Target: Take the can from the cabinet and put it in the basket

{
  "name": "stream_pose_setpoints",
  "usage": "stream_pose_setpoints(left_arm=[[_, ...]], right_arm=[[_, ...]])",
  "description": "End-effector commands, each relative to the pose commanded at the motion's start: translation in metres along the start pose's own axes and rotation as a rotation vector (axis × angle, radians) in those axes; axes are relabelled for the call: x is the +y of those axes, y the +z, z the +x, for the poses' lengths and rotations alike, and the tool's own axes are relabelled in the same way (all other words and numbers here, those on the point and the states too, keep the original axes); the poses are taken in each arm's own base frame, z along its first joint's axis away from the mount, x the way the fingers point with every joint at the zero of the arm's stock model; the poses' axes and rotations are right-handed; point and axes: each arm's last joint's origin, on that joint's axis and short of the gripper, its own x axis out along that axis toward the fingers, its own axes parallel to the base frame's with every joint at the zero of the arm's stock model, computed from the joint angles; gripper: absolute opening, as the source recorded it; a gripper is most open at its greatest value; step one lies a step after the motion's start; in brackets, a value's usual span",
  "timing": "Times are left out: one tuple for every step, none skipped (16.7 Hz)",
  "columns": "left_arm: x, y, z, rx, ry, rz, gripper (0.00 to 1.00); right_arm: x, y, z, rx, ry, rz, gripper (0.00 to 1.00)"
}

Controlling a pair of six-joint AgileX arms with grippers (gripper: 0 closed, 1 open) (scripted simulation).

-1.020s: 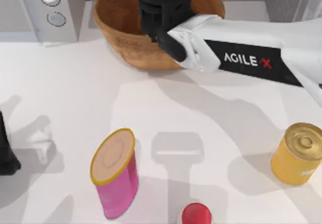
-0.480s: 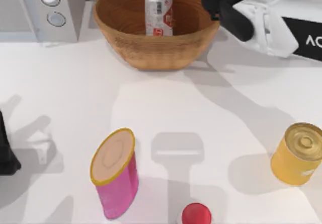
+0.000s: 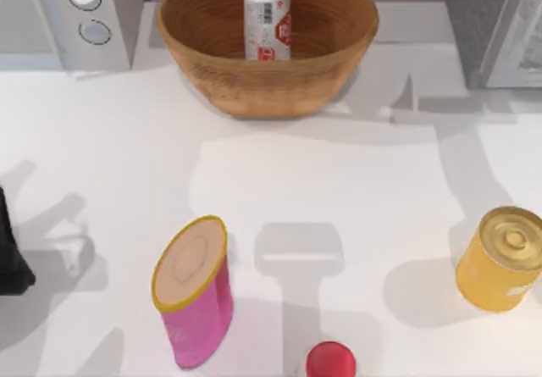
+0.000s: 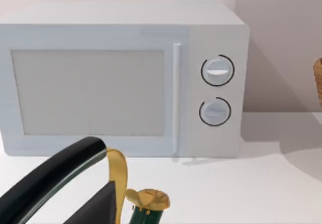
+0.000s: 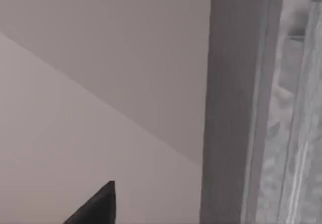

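The can (image 3: 268, 23) stands upright inside the basket (image 3: 212, 72), at the top centre of the overhead frame, so the task looks finished. What remains, I'd judge, is only for the arms to park clear.

The left arm sits dark at the left edge of that frame. Whether either gripper is open or closed, I cannot tell.

The cabinet (image 3: 487, 25) fills the upper right corner.

Counting: one can, one basket, one cabinet, one microwave (image 3: 59, 17) upper left, one pink cylinder (image 3: 195, 296) and one golden tin (image 3: 501, 258) on the table (image 3: 339, 182).
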Motion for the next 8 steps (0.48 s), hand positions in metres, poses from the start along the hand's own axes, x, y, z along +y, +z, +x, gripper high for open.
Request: stream_pose_setpoints(left_arm=[[0.000, 0.000, 0.000, 0.000, 0.000, 0.000, 1.00], [0.000, 0.000, 0.000, 0.000, 0.000, 0.000, 1.00], [0.000, 0.000, 0.000, 0.000, 0.000, 0.000, 1.00], [0.000, 0.000, 0.000, 0.000, 0.000, 0.000, 1.00], [0.000, 0.000, 0.000, 0.000, 0.000, 0.000, 1.00], [0.000, 0.000, 0.000, 0.000, 0.000, 0.000, 1.00], [0.000, 0.000, 0.000, 0.000, 0.000, 0.000, 1.00], [0.000, 0.000, 0.000, 0.000, 0.000, 0.000, 1.00]], right_arm=[[-0.018, -0.003, -0.026, -0.015, -0.001, 0.005, 1.00], [-0.033, -0.010, -0.051, -0.029, -0.001, 0.008, 1.00], [-0.046, -0.021, -0.075, -0.041, -0.002, 0.011, 1.00], [-0.057, -0.035, -0.096, -0.048, -0.002, 0.011, 1.00], [-0.065, -0.053, -0.113, -0.050, -0.003, 0.010, 1.00], [-0.071, -0.072, -0.126, -0.046, -0.003, 0.008, 1.00], [-0.075, -0.091, -0.136, -0.039, -0.002, 0.006, 1.00], [-0.079, -0.109, -0.143, -0.029, -0.002, 0.004, 1.00]])
